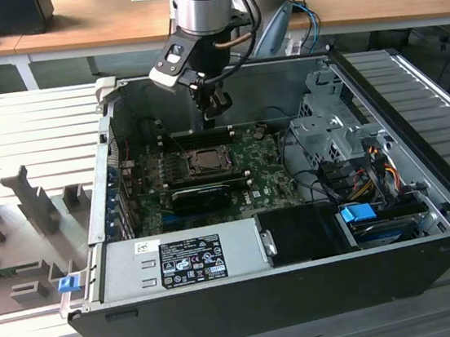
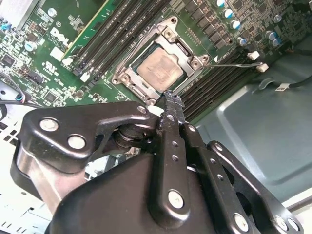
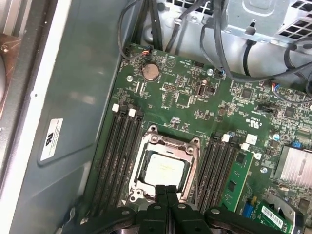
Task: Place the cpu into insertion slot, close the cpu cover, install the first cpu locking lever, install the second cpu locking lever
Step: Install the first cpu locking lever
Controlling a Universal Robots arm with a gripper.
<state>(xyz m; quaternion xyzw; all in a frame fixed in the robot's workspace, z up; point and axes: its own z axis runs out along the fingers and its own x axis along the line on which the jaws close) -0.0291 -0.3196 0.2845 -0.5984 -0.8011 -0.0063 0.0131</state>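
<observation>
My gripper is clenched shut on nothing, hanging at 1 o'clock from the cpu in the exterior view. Cpu's seated in the slot, cover down.

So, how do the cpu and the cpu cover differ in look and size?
The cpu is a solid, pale beige plate; the cpu cover is a silvery frame with a cut-out middle. The cpu cover is the larger one, and its frame runs around the cpu. The cpu shows through the opening of the cpu cover. Both are square, look metallic and lie flat on the green board.
</observation>
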